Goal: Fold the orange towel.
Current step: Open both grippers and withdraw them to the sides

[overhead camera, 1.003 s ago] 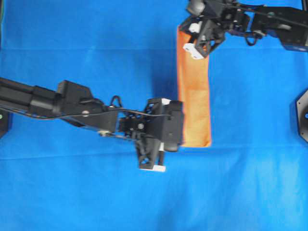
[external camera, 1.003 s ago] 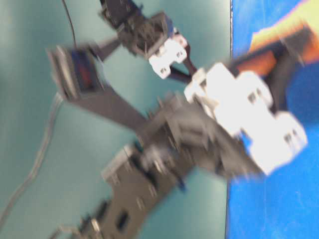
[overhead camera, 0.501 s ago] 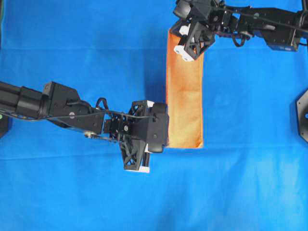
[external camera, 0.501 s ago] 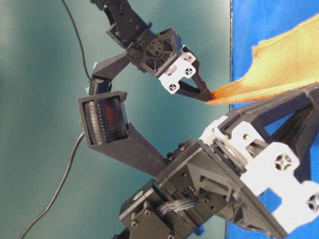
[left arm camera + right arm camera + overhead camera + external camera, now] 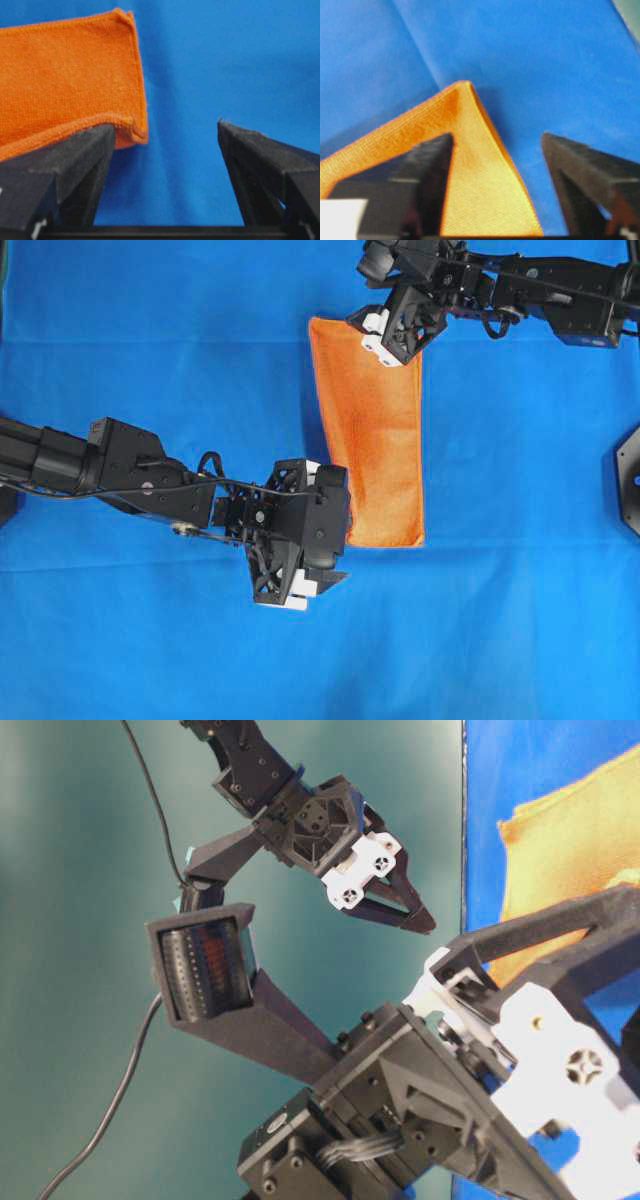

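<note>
**Towel Folded Once, Both Pincers Open**

The orange towel lies on the blue table, a bit right of the middle in the view from above. It is a long, narrow strip now, not a square, so it looks like it is folded in half. Its top left corner sticks out a little, so the edges do not line up neatly there.

The left pincer sits by the bottom left corner of the towel. Its jaws are wide apart, and nothing is held between them. In its own camera, one finger is right next to the towel's corner, and the other is over bare blue cloth.

The right pincer is at the top end of the towel. Its jaws are wide apart too. The towel corner lies loose by one finger, not pinched.

I think the first fold is done. The strip may need one more fold, end to end, to make it small. The crooked top edge could use a little fixing too.

I cannot see any words, names or labels anywhere.
</note>
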{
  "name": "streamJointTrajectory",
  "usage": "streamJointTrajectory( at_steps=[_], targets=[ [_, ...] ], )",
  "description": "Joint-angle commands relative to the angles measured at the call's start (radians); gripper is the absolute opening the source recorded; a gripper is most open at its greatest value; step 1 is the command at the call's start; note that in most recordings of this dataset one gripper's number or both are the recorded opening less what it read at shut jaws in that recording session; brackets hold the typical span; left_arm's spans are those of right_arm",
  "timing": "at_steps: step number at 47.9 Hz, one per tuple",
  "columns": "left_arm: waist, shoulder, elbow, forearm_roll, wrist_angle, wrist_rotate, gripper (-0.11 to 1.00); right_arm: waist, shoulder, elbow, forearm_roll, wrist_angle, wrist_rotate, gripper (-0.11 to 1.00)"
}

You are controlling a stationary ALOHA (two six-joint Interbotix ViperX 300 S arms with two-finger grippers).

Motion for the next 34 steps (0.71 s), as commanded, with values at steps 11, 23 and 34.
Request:
streamJointTrajectory(
  at_steps=[11,23,34],
  targets=[
    [0.003,-0.126,0.023,-0.002,0.19,0.012,0.75,0.002,-0.087,0.031,-0.003,-0.002,-0.002,0.66],
    [0.006,-0.321,0.14,-0.002,0.241,0.003,0.75,0.012,-0.328,0.192,0.0,-0.02,0.008,0.66],
    [0.086,-0.486,0.328,-0.002,-0.046,0.003,0.75,0.071,-0.574,0.379,0.029,-0.117,0.021,0.65]
  ],
)
